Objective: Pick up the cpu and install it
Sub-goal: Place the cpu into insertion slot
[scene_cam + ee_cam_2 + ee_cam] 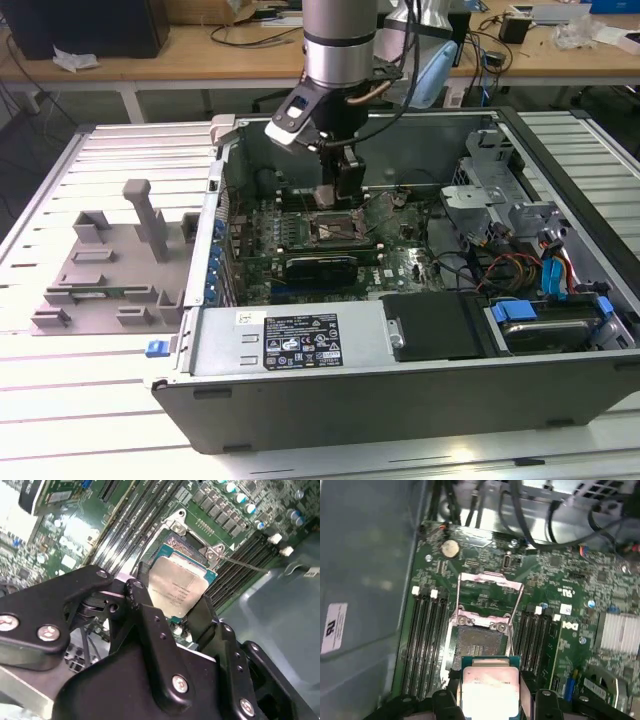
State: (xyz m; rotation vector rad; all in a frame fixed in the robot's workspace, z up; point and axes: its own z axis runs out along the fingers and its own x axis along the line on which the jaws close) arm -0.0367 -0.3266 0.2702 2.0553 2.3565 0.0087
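The cpu, a small square chip with a silvery top, sits between my black fingers, and my gripper is shut on it. In the first wrist view the cpu hangs just above one edge of the open motherboard socket, whose metal load plate is flipped up. In the exterior view my gripper reaches down into the open computer case, right over the socket.
The grey fixture tray with upright posts lies on the table at the exterior view's left. Memory slots flank the socket on both sides. A drive cage and coloured cables fill the case's right side. The case wall stands in front.
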